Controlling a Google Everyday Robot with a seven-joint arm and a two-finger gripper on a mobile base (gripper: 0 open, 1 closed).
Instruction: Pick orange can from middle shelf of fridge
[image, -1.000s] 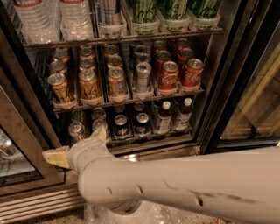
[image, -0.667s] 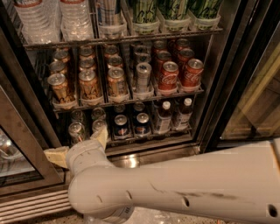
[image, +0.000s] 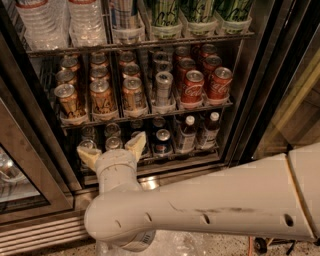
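Several orange cans fill the left three lanes of the middle shelf (image: 220, 105); the front ones stand at the left (image: 69, 100), the middle (image: 102, 97) and the right (image: 133, 93). The fridge (image: 260, 100) stands open in front of me. My gripper (image: 113, 150) is open and empty. It points into the fridge at the level of the bottom rack, below the orange cans and apart from them. Its pale fingers (image: 136, 143) spread to either side of the white wrist.
A slim silver can (image: 163, 88) and red Coca-Cola cans (image: 192, 87) stand to the right of the orange cans. Water bottles (image: 85, 20) and green cans (image: 197, 12) fill the top rack. Blue cans and small bottles (image: 186, 134) fill the bottom rack. A glass door (image: 25, 170) stands at the left.
My arm has swung right. The gripper has moved from the fridge's lower left corner to the front of the bottom rack, still open.
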